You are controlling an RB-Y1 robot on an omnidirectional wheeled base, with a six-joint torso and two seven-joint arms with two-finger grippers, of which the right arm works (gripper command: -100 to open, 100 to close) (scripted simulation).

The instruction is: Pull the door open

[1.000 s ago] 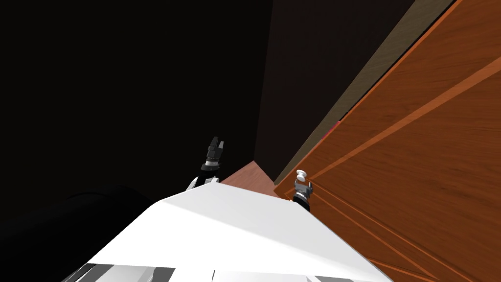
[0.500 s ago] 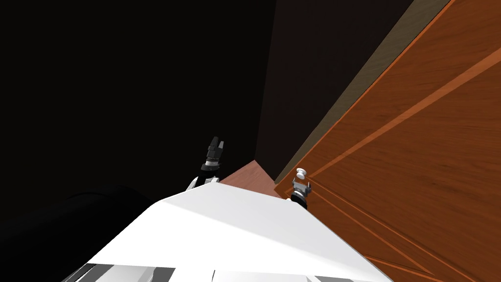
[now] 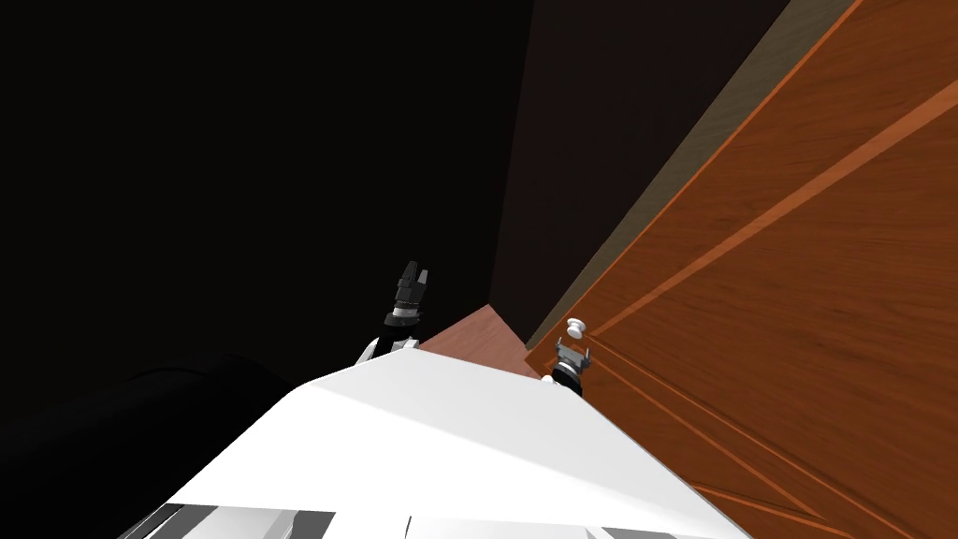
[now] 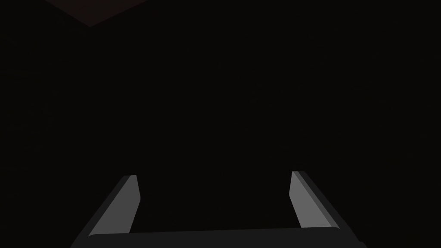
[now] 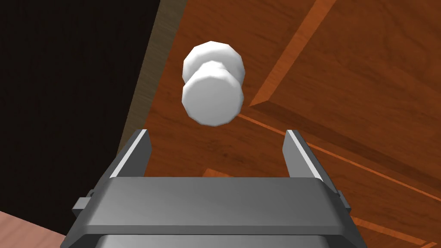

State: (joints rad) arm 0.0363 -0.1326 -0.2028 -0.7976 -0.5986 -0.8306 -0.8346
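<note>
Edged the right gripper (image 5: 217,133) slightly leftward since a second ago, keeping it wide open and empty just short of the white knob (image 5: 213,92) by the brown door's (image 5: 344,86) free edge, nearer than the open left gripper (image 4: 214,174).

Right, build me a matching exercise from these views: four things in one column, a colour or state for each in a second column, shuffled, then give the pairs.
Things
1. door knob
2. door
3. left gripper
4. right gripper

Colours or states
A. open, facing a dark area
B. white, not gripped
C. reddish-brown wood grain, panelled
D. open, fingers just short of the door knob

Pairs: 1-B, 2-C, 3-A, 4-D
</note>
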